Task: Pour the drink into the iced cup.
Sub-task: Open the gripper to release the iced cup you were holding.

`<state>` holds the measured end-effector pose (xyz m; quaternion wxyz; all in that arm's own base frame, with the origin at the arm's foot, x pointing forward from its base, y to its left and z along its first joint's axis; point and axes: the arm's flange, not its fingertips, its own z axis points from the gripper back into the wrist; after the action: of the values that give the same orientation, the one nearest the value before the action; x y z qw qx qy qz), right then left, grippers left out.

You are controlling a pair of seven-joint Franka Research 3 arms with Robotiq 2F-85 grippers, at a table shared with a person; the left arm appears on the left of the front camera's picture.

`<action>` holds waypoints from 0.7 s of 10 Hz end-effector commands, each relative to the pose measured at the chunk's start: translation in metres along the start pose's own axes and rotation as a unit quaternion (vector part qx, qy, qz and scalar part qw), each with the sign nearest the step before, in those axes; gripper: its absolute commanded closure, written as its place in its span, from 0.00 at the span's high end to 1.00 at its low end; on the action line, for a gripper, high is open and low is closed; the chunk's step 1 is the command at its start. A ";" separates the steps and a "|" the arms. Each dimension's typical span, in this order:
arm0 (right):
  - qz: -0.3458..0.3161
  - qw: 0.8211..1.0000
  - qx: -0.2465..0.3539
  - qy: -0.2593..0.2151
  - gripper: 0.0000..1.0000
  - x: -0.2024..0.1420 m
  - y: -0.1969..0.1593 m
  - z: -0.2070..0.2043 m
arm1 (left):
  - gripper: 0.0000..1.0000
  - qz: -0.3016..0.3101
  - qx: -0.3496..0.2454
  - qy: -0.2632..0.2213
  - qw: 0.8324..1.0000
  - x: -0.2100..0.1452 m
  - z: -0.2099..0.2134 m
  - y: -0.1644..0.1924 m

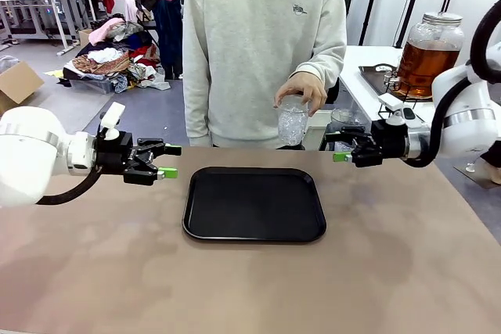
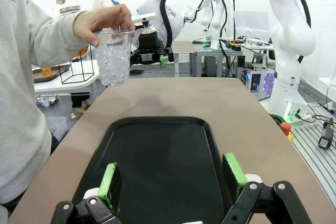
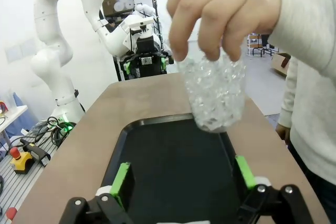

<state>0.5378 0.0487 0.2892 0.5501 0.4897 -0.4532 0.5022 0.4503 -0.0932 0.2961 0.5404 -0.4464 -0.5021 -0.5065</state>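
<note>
- A person's hand [image 1: 301, 90] held the iced cup [image 1: 293, 121] by its rim above the table's far edge.
- Left gripper [image 1: 167, 161] and right gripper [image 1: 337, 146] hovered with jaws apart, empty.

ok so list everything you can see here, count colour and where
tray: one, black, middle of the table, nothing on it
table: one, brown top, between robot and person
iced cup: one, clear, full of ice, held above the table's far edge
drink: one glass jar of amber liquid, silvery lid, side table at far right
person's hand: one, gripping the cup by its rim from above
left gripper: black with green pads, open, left of the tray
right gripper: black with green pads, open, right of the cup
</note>
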 end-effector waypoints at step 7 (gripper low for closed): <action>0.009 1.000 -0.002 -0.005 1.00 -0.006 0.011 0.005 | 1.00 -0.003 0.000 -0.001 1.000 0.001 0.000 0.000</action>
<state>0.5241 0.0438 0.2823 0.5427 0.4891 -0.4614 0.5034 0.4503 -0.0932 0.2961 0.5405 -0.4464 -0.5021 -0.5065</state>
